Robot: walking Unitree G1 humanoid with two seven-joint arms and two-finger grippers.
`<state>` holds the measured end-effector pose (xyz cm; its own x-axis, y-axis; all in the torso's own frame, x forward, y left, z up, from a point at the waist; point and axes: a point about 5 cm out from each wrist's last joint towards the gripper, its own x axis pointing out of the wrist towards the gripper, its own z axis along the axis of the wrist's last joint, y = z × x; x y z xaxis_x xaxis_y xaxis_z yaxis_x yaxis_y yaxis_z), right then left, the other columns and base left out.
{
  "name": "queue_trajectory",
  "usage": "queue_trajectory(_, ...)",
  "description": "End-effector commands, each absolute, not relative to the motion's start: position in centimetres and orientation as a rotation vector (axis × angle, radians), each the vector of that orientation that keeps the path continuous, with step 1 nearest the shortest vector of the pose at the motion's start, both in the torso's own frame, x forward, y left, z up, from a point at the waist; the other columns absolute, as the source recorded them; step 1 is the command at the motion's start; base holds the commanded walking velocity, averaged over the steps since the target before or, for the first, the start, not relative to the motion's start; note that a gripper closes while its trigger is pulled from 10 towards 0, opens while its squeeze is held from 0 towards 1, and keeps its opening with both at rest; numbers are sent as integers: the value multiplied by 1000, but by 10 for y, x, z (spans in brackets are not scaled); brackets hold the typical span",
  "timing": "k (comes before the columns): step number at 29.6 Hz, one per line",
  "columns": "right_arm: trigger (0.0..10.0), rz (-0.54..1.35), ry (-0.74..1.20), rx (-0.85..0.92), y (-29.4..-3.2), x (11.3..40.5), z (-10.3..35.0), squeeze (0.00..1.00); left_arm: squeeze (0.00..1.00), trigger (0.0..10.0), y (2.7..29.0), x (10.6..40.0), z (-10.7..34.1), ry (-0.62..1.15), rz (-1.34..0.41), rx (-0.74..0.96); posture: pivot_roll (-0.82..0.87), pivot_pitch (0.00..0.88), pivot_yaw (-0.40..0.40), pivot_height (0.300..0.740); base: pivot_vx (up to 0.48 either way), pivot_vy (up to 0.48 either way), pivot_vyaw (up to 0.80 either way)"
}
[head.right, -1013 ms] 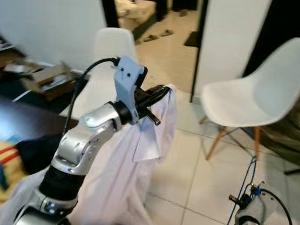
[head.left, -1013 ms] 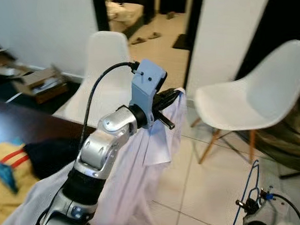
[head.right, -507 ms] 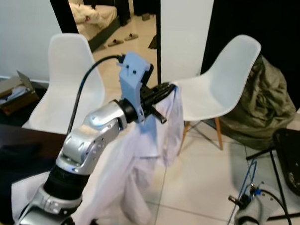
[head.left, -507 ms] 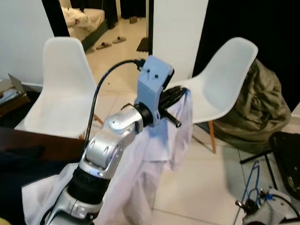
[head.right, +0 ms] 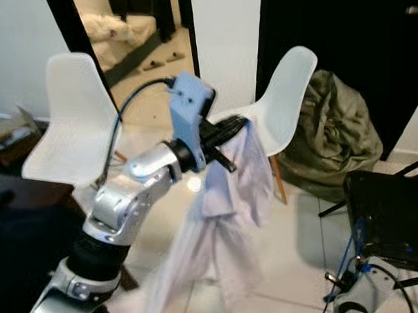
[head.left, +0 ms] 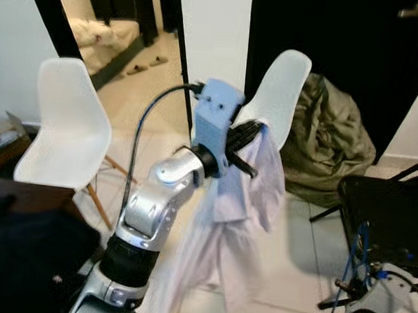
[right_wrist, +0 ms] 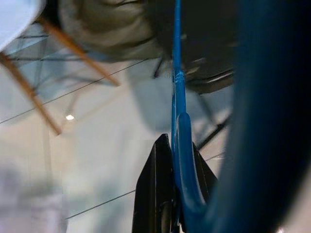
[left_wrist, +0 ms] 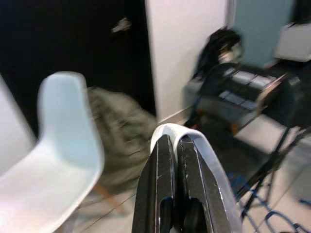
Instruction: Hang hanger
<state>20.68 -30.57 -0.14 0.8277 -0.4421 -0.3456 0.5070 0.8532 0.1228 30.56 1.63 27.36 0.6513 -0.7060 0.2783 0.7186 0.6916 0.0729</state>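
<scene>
Hanger (right_wrist: 178,97) clamped in right tool (right_wrist: 172,221); left tool (left_wrist: 176,194) pinches white shirt (head.left: 252,193).

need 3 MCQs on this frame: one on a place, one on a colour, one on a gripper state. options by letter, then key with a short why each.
1. Where does the white garment hang?
A. From the raised left gripper
B. Over a chair back
C. On the floor

2. What colour is the hanger in the right gripper?
A. Red
B. Blue
C. White

3. How is the left gripper?
A. Open, with nothing in it
B. Shut on the white garment
C. Shut on the hanger

Key: 1 A, the cloth drapes down from its fingers; 2 B, the right wrist view shows a blue wire hanger; 3 B, the left wrist view shows white cloth pinched over the closed fingertips.
</scene>
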Motion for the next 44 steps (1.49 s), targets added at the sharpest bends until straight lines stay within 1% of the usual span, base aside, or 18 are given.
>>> queue_trajectory(1, 10000, -503, 323, 222, -302, 205, -5, 0, 0, 10000, 21, 304, 281, -331, -802, -55, 20, 57, 76, 740, 0, -458, 0)
queue_trajectory(7, 10000, -501, 327, 217, -302, 205, -5, 0, 0, 10000, 21, 302, 288, -360, -854, -68, 9, 58, 81, 740, 0, -301, -267)
queue_trajectory(8, 10000, -499, 332, 217, -302, 205, -5, 0, 0, 10000, 28, 304, 292, -384, -886, -15, 5, 57, 80, 740, 0, 0, -800)
queue_trajectory(9, 10000, -499, 332, 217, -302, 205, -5, 0, 0, 10000, 28, 304, 292, -384, -886, -15, 5, 57, 80, 740, 0, 0, -800)
queue_trajectory(10, 10000, -498, 336, 218, -301, 205, -6, 0, 0, 10000, 40, 310, 296, -408, -901, 75, 3, 57, 82, 740, 0, 0, -800)
queue_trajectory(11, 10000, -498, 336, 218, -301, 205, -6, 0, 0, 10000, 40, 310, 296, -408, -901, 75, 3, 57, 82, 740, 0, 0, -800)
queue_trajectory(12, 10000, -497, 338, 219, -301, 205, -6, 0, 0, 10000, 52, 317, 300, -430, -899, 187, 3, 57, 82, 740, 0, 0, -800)
queue_trajectory(13, 10000, -497, 338, 219, -301, 205, -6, 0, 0, 10000, 52, 317, 300, -430, -899, 187, 3, 57, 82, 740, 0, 0, -800)
queue_trajectory(14, 10000, -497, 339, 220, -301, 206, -7, 0, 0, 10000, 60, 321, 303, -441, -892, 261, 3, 56, 83, 740, 0, 0, -800)
queue_trajectory(16, 10000, -498, 338, 220, -301, 206, -6, 0, 0, 10000, 71, 329, 307, -490, -868, 535, 0, 55, 85, 740, 0, 0, -800)
queue_trajectory(18, 10000, -500, 336, 222, -301, 206, -6, 0, 0, 10000, 76, 334, 307, -528, -854, 744, -3, 55, 87, 740, 0, 0, -800)
queue_trajectory(20, 10000, -501, 335, 223, -301, 206, -6, 0, 0, 10000, 79, 338, 308, -567, -820, 874, -9, 53, 88, 740, 0, 0, -800)
queue_trajectory(23, 10000, -501, 333, 224, -301, 207, -6, 0, 0, 10000, 82, 342, 311, -614, -775, 955, -14, 53, 89, 740, 0, 0, -800)
queue_trajectory(31, 10000, -498, 333, 223, -302, 207, -6, 0, 0, 10000, 89, 349, 320, -681, -661, 975, -18, 53, 84, 740, 0, 0, -800)
queue_trajectory(36, 10000, -495, 334, 224, -302, 207, -6, 0, 0, 10000, 96, 354, 316, -668, -638, 956, -20, 55, 80, 740, 0, 0, -800)
queue_trajectory(38, 10000, -492, 334, 223, -303, 207, -5, 0, 0, 10000, 100, 357, 313, -643, -629, 914, -20, 59, 77, 740, 0, 0, -800)
queue_trajectory(40, 10000, -481, 331, 213, -302, 207, -5, 0, 0, 10000, 107, 358, 306, -600, -624, 779, -26, 60, 77, 740, 0, 0, -800)
queue_trajectory(44, 10000, -473, 329, 208, -302, 208, -4, 0, 0, 10000, 112, 358, 298, -582, -617, 721, -28, 63, 75, 740, 0, 0, -800)
